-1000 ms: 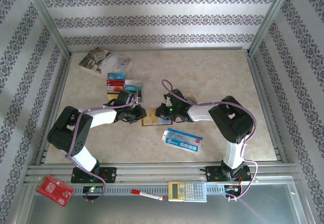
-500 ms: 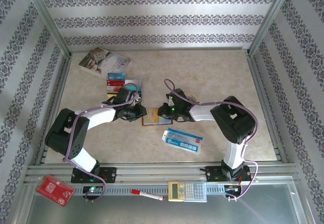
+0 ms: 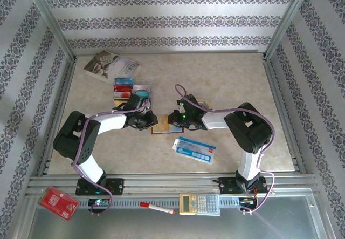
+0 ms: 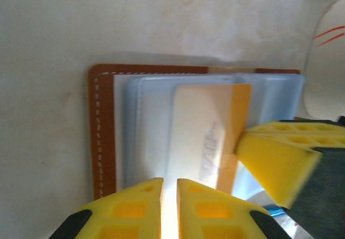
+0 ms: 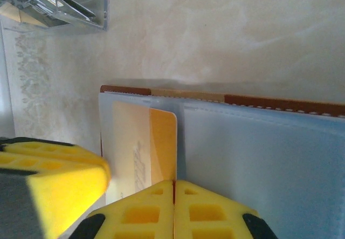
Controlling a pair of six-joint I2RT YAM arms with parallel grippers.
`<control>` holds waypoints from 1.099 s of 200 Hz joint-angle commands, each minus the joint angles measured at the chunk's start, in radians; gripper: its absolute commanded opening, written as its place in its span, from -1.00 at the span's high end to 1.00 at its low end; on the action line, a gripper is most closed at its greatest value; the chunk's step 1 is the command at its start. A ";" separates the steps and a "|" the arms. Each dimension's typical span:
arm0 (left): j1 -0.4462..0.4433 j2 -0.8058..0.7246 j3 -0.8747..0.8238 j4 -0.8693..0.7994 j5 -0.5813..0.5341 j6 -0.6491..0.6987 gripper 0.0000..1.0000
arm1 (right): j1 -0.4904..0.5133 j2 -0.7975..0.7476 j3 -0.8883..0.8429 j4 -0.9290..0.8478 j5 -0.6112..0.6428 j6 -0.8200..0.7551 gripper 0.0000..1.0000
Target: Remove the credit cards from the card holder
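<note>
Card holder [image 4: 102,136] open on surface [image 4: 161,23] | gold card [image 4: 202,131] partly out | left pincer [image 4: 170,196] near-closed, I can't tell grip | right pincer [image 5: 173,196] clamped closed at card edge

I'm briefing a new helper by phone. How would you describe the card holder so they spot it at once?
On the table, find where the left gripper and right gripper meet. The card holder lies open between them, just beyond the blue-and-white packet. Nothing else there is brown leather with clear sleeves and a gold card sticking out.
</note>
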 commanded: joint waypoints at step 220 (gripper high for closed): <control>-0.008 0.032 -0.021 -0.060 -0.060 0.001 0.70 | 0.008 0.040 0.037 -0.109 -0.015 -0.102 0.69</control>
